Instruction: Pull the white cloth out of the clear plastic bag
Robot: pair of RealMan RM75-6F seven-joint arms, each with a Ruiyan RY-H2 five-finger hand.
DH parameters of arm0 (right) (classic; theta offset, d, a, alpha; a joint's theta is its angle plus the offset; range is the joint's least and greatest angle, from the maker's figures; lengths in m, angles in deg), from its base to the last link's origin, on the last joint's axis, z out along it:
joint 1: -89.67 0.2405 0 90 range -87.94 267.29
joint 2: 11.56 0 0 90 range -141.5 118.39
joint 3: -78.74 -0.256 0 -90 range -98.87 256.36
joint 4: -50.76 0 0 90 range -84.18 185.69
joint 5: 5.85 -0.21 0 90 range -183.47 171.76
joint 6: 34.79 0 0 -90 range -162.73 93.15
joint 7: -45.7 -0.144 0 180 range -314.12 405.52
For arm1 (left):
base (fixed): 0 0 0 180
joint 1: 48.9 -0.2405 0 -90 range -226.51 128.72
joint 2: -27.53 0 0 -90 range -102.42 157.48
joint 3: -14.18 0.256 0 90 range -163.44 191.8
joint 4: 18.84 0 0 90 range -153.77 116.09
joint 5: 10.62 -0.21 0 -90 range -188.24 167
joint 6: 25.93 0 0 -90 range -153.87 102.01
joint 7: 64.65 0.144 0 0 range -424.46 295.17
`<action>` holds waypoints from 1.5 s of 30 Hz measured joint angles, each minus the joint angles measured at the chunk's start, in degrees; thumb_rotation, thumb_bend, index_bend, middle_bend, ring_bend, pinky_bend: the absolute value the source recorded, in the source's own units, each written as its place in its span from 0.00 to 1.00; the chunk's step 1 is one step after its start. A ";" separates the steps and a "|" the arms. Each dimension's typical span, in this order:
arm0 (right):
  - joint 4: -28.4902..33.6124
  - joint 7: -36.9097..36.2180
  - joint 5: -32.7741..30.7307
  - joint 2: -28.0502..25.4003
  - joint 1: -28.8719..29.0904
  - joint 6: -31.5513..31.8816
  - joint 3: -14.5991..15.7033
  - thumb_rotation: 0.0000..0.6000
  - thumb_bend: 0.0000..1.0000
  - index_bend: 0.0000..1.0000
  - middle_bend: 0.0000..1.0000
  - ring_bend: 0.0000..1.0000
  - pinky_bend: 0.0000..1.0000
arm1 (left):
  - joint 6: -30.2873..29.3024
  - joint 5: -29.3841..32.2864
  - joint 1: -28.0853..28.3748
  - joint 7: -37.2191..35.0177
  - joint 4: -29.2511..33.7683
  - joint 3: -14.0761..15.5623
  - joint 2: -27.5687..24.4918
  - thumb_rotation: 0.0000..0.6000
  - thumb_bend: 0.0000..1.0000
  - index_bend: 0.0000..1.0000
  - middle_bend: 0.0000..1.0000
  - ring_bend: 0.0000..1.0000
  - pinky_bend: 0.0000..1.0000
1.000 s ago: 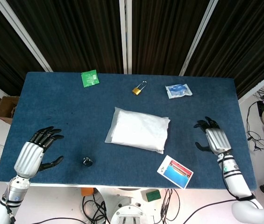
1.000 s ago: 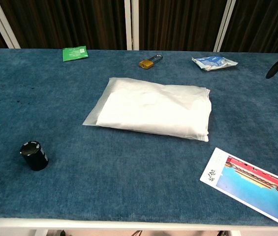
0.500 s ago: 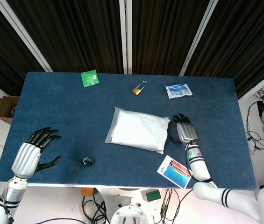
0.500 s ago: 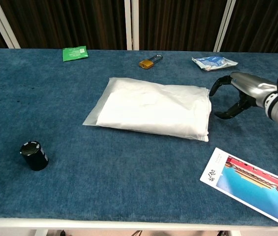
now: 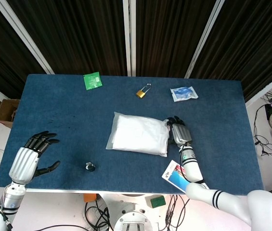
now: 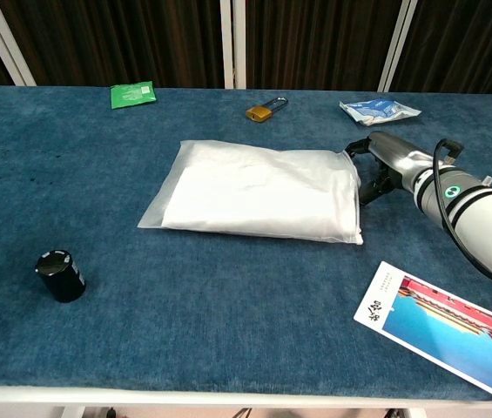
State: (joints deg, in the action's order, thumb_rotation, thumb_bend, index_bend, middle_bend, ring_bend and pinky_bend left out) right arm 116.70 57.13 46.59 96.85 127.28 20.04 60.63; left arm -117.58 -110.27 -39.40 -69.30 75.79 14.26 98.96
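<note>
The table (image 6: 228,348) is covered with a matt blue fabric that looks a little rough, like felt. The clear plastic bag (image 5: 138,134) has a soft shine, and the white cloth (image 6: 254,196) inside looks smooth. The padlock (image 5: 142,91) (at 12 o'clock from the bag) is brass-coloured metal. The card (image 6: 437,326) looks like glossy printed paper.

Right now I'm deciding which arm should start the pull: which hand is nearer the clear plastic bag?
Right. The right hand is at the clear plastic bag's right edge, fingers against it. The left hand hovers far off by the table's near-left corner.
</note>
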 measured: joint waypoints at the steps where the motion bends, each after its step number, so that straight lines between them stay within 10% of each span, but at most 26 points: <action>1: -0.68 -0.32 -0.05 0.52 0.13 0.01 -0.24 1.00 0.33 0.48 0.20 0.00 0.13 | -0.08 0.00 -0.04 -0.06 -0.03 -0.01 -0.03 1.00 0.17 0.30 0.22 0.15 0.21; 14: -12.29 -0.51 2.31 9.68 5.11 3.67 -4.10 1.00 0.49 0.84 0.37 0.02 0.13 | 1.90 0.40 0.53 -0.48 -0.05 0.13 -1.66 1.00 0.17 0.30 0.22 0.15 0.21; 28: -11.19 1.19 -1.71 7.83 7.04 1.77 -9.85 1.00 0.49 0.84 0.37 0.02 0.13 | 17.16 2.03 9.30 2.21 -0.77 -0.72 -0.72 1.00 0.17 0.31 0.22 0.15 0.21; 45: -4.23 7.83 -13.49 7.18 10.93 3.78 -15.76 1.00 0.48 0.84 0.37 0.03 0.13 | 28.91 14.81 18.96 15.30 -9.56 -7.19 18.33 1.00 0.16 0.36 0.21 0.15 0.21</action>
State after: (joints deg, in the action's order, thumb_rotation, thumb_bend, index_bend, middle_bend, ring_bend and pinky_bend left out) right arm 112.47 64.96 33.09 104.03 138.21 23.82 44.87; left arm -88.67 -95.46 -20.44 -54.00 66.23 7.08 117.29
